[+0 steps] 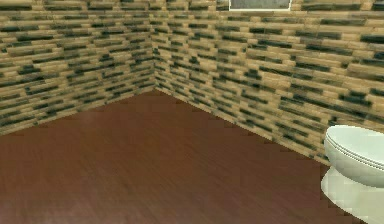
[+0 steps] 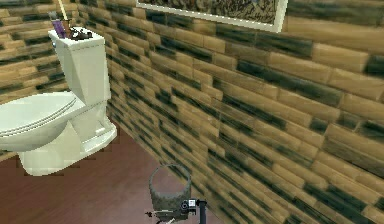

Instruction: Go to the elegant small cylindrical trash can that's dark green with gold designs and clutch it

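Though brick wall [image 2: 285,115] edges the bin [image 2: 170,186], floor [image 2: 90,188] opens toward the toilet [image 2: 45,120].

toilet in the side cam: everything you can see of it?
The toilet is off-white, ceramic-looking: oval bowl, lid apparently down, flared base on the dark wood floor, upright tank by the brick wall. A small dark item and a yellow-handled stick sit on the tank. It shows again at the forward view's right edge.

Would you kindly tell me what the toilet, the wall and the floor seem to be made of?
Toilet: glossy white, likely ceramic, by its smooth sheen. Wall: rough stacked stone or brick, tan and dark courses. Floor: dark reddish-brown wood, probably, with faint plank grain.
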Controlling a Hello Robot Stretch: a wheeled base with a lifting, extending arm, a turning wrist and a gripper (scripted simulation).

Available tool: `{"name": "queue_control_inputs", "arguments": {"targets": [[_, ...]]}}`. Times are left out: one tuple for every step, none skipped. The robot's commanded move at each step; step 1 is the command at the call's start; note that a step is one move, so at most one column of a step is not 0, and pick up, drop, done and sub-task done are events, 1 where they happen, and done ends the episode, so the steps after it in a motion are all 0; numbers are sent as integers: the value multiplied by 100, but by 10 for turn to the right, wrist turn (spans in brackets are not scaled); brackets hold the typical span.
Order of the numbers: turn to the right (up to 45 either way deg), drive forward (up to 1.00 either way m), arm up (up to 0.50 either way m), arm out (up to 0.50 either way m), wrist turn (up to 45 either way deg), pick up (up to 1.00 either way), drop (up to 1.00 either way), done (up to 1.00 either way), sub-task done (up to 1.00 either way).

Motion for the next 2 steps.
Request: {"name": "queue_control_inputs", "arguments": {"targets": [[0, 0, 0, 0, 450, 0, 0, 0, 0], [0, 0, 0, 0, 90, 0, 0, 0, 0]]}}
